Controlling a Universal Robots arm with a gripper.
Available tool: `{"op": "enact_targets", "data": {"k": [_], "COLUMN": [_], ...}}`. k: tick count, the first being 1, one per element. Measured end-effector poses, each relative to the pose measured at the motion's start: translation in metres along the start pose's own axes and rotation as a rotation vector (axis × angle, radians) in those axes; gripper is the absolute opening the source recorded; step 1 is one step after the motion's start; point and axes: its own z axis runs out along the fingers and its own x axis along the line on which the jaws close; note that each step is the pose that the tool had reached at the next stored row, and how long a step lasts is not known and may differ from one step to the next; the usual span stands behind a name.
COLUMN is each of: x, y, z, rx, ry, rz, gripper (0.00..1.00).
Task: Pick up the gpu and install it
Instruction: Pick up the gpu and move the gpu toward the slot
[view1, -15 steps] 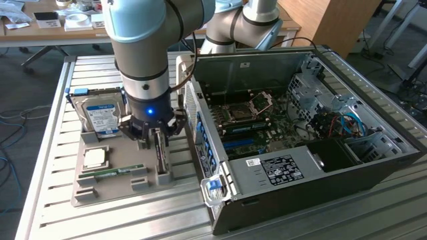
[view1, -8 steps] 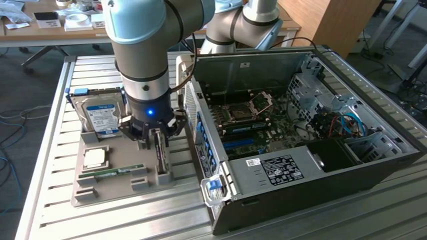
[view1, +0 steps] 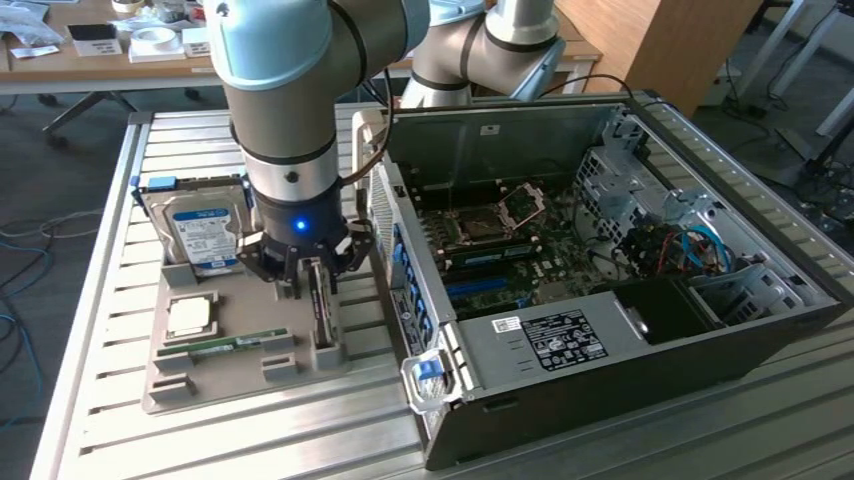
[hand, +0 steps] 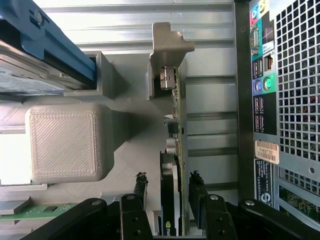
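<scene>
Gripper (view1: 310, 288) is down over the grey printed holder (view1: 227, 385), jaws wide and straddling the gpu (view1: 322, 320). Nothing is gripped.

The gpu stands on edge in the holder's long slot, on the holder's side nearest the computer case (view1: 601, 350).

Wrist view: one finger (hand: 141, 187) is on the black face of the gpu (hand: 170, 205) and the other on the tan board face. A gap shows on the black side. On the board side the finger is close — contact there cannot be judged. The card's metal bracket (hand: 167, 45) sits at the slot end away from the gripper (hand: 168, 177).

Other items in the holder:
- hard drive (view1: 203, 235), blue-white label, upright in the holder's end slot, beyond the gripper in the exterior view
- square processor chip (view1: 191, 316), flat in the holder's middle pocket
- green memory stick (view1: 220, 346), lying just beside the chip, toward the holder's near end

The holder rests on a slatted aluminium table (view1: 107, 420). The case is side-open with its motherboard exposed — its rear port panel (hand: 260, 100) stands just beside the holder's gpu edge.
</scene>
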Motion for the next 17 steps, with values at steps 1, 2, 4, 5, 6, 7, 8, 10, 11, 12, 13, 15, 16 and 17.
{"op": "enact_targets", "data": {"k": [1,2,4,5,6,7,8,10,11,12,13,15,16,17], "x": [0.0000,0.0000,0.0001,0.0001,0.0001,0.0001,0.0001,0.0001,0.0001,0.0001,0.0001,0.0001,0.0001,0.0001], "y": [0.0000,0.0000,0.0000,0.0000,0.0000,0.0001,0.0001,0.0002,0.0001,0.0002,0.0001,0.0002,0.0002,0.0001], "z": [0.0008,0.0011,0.0011,0.0011,0.0012,0.0012,0.0013,0.0013,0.0013,0.0013,0.0013,0.0013,0.0013,0.0013], "rx": [0.0000,0.0002,0.0004,0.0004,0.0004,0.0002,0.0003,0.0002,0.0002,0.0002,0.0002,0.0002,0.0002,0.0003], "ry": [0.0000,0.0002,0.0004,0.0004,0.0004,0.0003,0.0002,0.0002,0.0002,0.0002,0.0002,0.0002,0.0002,0.0002], "rz": [0.000,0.000,0.000,0.000,0.000,0.000,0.000,0.000,0.000,0.000,0.000,0.000,0.000,0.000], "gripper": [0.47,0.47,0.47,0.47,0.47,0.47,0.47,0.47,0.47,0.47,0.47,0.47,0.47,0.47]}}
